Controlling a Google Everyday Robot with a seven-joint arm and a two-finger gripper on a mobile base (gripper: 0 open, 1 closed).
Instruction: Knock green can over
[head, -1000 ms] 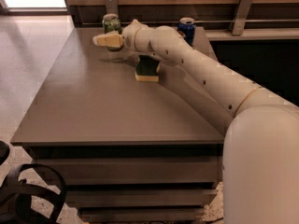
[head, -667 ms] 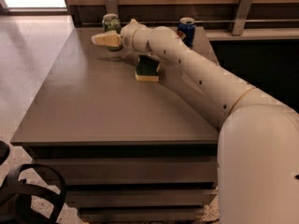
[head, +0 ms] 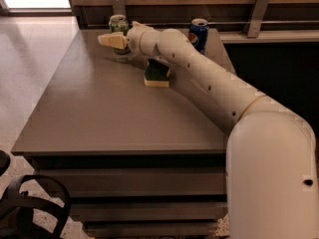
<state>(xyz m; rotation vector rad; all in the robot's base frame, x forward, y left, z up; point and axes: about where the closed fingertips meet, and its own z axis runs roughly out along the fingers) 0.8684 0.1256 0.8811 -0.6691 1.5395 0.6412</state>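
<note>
The green can [head: 118, 24] stands upright at the far left of the table, light green with darker print and a silver top. My gripper [head: 108, 40] reaches in from the right, with its cream fingers right in front of the can and covering its lower part. I cannot tell if it touches the can. The white arm [head: 209, 83] runs diagonally across the table from the lower right.
A blue Pepsi can [head: 199, 34] stands at the far right of the grey table [head: 99, 118]. A yellow sponge with a green top [head: 156, 75] lies under the arm. A wooden wall and metal rail run behind the table. Pale floor lies to the left.
The gripper has shifted slightly left and closer to the green can. The can still stands upright.
</note>
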